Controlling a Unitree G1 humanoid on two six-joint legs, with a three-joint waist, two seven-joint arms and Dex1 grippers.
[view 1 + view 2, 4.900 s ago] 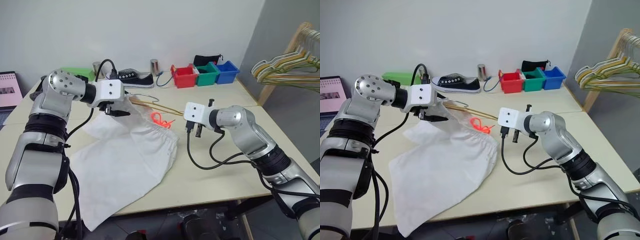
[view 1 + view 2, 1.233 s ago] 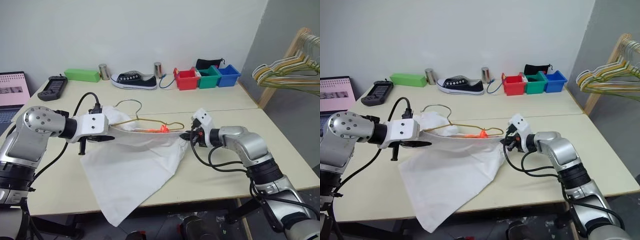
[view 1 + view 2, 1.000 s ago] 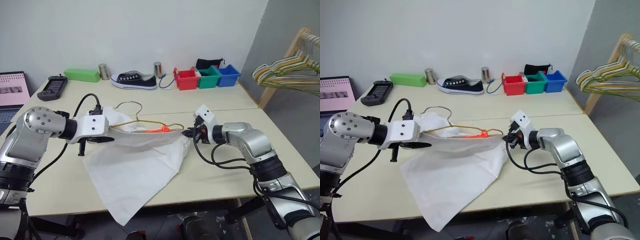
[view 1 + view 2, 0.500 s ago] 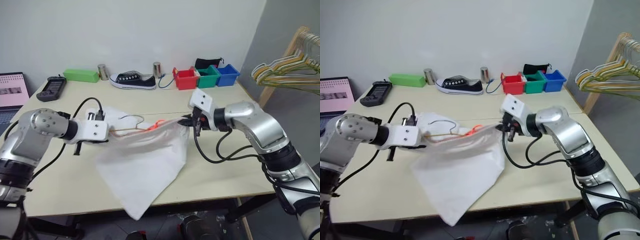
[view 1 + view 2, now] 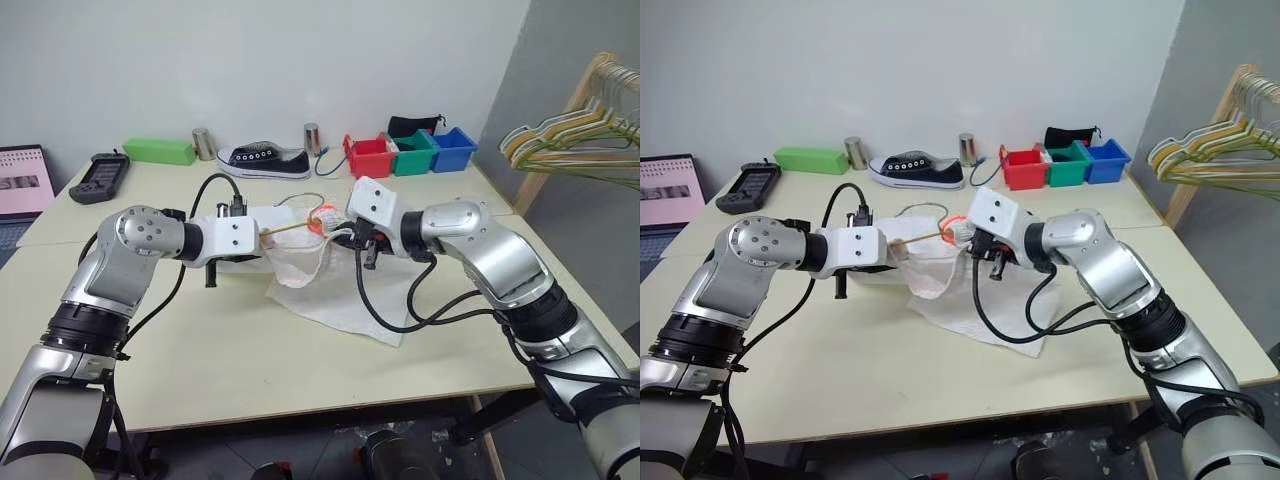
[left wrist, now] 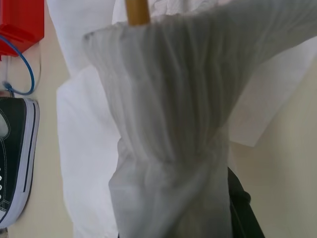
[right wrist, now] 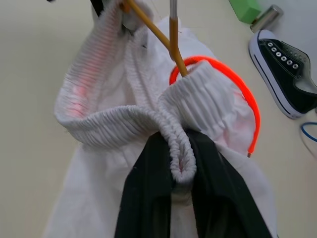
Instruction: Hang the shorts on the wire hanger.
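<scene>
The white shorts (image 5: 338, 296) hang bunched between my two grippers, their lower part lying on the table (image 5: 200, 340). The orange drawstring (image 5: 322, 215) shows at the gathered waistband. The golden wire hanger (image 5: 285, 229) runs through the waistband from my left gripper (image 5: 258, 237), and its hook rises just behind. In the left wrist view the shorts' fabric (image 6: 168, 129) drapes over that gripper's fingers, with the hanger wire (image 6: 137, 10) beyond. My right gripper (image 7: 178, 146) is shut on a fold of the elastic waistband (image 7: 179, 148), beside the drawstring (image 7: 233, 89) and the wire (image 7: 153, 30).
At the table's back stand a black shoe (image 5: 265, 160), two metal cans, a green box (image 5: 158, 151) and red, green and blue bins (image 5: 410, 152). A handheld device (image 5: 93, 176) lies at the back left. A wooden rack with a bunch of hangers (image 5: 575, 140) stands right.
My grippers have moved closer together, so the waistband has gathered into a bunch. The shorts' lower part, which hung over the table's front edge, now lies on the table.
</scene>
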